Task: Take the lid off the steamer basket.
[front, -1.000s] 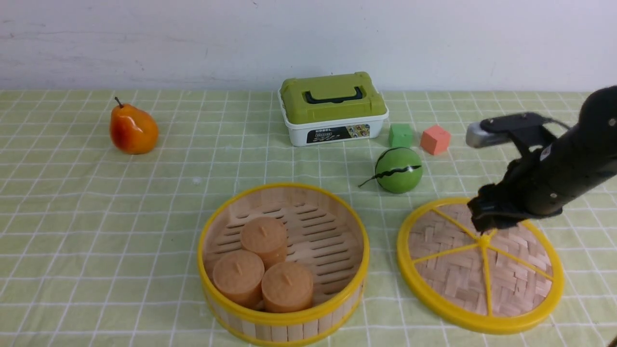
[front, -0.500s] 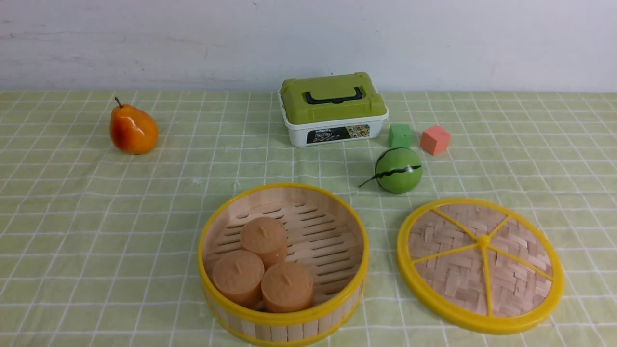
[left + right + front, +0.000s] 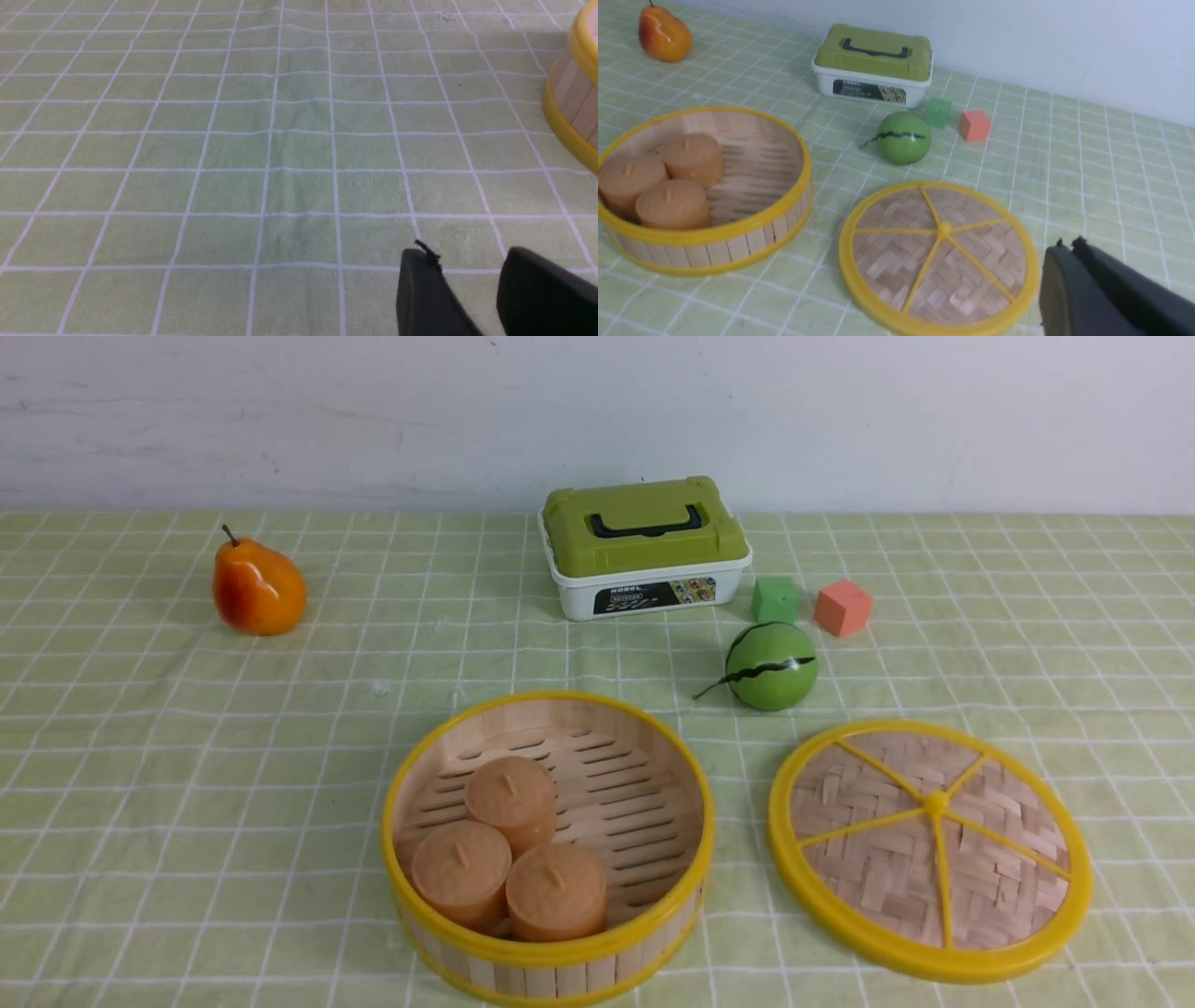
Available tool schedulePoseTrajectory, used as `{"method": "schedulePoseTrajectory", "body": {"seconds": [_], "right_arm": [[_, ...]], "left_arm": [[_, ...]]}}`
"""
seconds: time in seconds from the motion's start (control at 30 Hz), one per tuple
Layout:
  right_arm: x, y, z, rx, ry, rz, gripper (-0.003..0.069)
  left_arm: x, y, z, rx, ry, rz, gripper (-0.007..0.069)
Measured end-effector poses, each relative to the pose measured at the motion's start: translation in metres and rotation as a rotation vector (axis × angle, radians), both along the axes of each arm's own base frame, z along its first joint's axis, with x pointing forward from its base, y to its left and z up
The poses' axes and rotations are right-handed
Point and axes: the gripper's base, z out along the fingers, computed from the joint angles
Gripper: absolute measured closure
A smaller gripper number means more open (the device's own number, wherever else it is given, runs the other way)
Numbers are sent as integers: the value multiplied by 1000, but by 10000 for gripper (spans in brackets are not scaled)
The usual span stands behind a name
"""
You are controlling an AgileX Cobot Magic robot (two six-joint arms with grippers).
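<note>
The lid [image 3: 930, 848], a woven disc with yellow rim and spokes, lies flat on the cloth to the right of the steamer basket [image 3: 549, 845]; it also shows in the right wrist view [image 3: 938, 256]. The basket stands uncovered with three tan cakes [image 3: 512, 859] inside; its wall shows in the right wrist view [image 3: 710, 242] and at the edge of the left wrist view [image 3: 572, 100]. Neither arm shows in the front view. My right gripper [image 3: 1066, 246] is shut and empty, raised well above the table. My left gripper [image 3: 467, 259] is open and empty over bare cloth.
A green-lidded white box [image 3: 644, 546] stands at the back. A green cube [image 3: 776, 598], an orange cube [image 3: 842, 607] and a green ball [image 3: 771, 665] lie behind the lid. A pear [image 3: 258, 586] sits far left.
One second ago my right arm was over the lid's knob in the front view. It has drawn back out of that view; the lid stays flat on the cloth.
</note>
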Motion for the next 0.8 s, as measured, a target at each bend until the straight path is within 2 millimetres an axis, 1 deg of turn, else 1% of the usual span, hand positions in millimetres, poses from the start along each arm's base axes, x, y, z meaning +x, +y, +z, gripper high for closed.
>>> {"method": "schedulePoseTrajectory", "body": {"seconds": [0.07,0.13,0.23,0.27,0.3,0.33,0.37,0.4,0.43,0.47,0.53,0.6,0.7,0.8], "right_arm": [[-4,-2,-4,-25,24,-10,684],[-5,-4,-7,-47,4,-27,684],[1,-8,-17,-71,-108,-65,683],[0,-8,-15,-68,-122,-66,683],[2,-8,-21,-66,-140,-71,683],[7,-8,-34,-42,-213,-81,680],[11,-7,-44,-22,-251,-85,680],[10,-7,-42,-16,-271,-86,680],[16,-7,-61,30,-319,-98,679],[19,-7,-72,51,-336,-107,678],[25,-9,-103,103,-353,-158,676],[27,-13,-128,134,-340,-230,675],[25,-18,-148,155,-301,-328,673],[23,-22,-158,164,-223,-401,670]], "left_arm": [[0,0,0,0,0,0,386],[0,0,0,0,0,0,386],[0,0,0,0,0,0,386],[0,0,0,0,0,0,386],[0,0,0,0,0,0,386],[0,0,0,0,0,0,386],[0,0,0,0,0,0,386],[0,0,0,0,0,0,386],[0,0,0,0,0,0,386],[0,0,0,0,0,0,386],[0,0,0,0,0,0,386],[0,0,0,0,0,0,386],[0,0,0,0,0,0,386],[0,0,0,0,0,0,386]]}}
